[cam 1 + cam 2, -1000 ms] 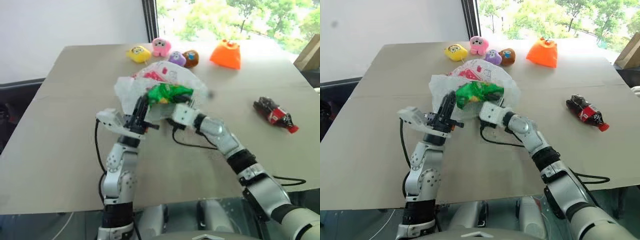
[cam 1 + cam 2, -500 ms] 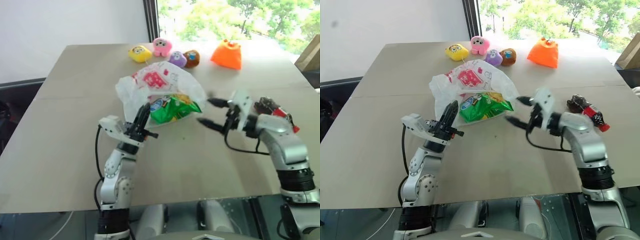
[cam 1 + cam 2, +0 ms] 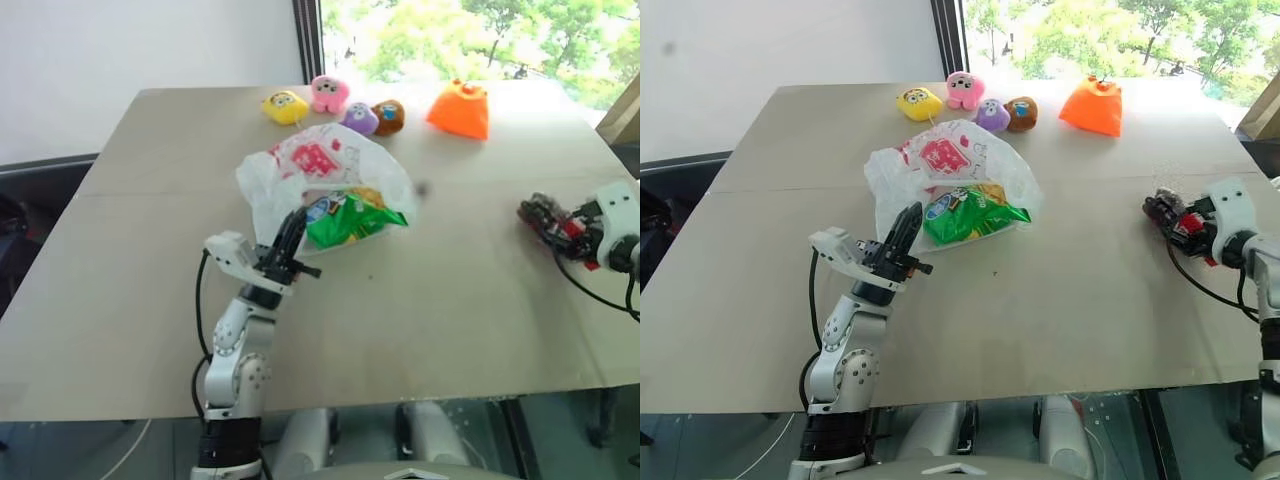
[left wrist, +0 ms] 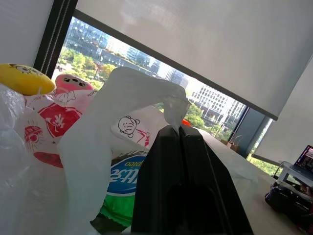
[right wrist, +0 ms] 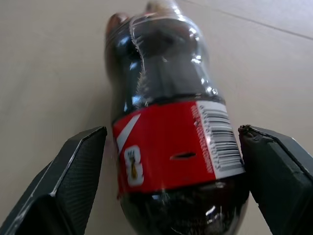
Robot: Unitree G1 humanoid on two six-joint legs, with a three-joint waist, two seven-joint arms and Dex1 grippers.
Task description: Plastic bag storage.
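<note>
The left gripper pinches the plastic bag by its handle at mid-counter, the green snack packet inside. The right gripper spreads wide around the cola bottle; it should close squarely on the label, so the bottle doesn't roll.

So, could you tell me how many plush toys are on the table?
4, all along the far edge: yellow, pink, purple, brown clustered together. The bag could hide more.
</note>
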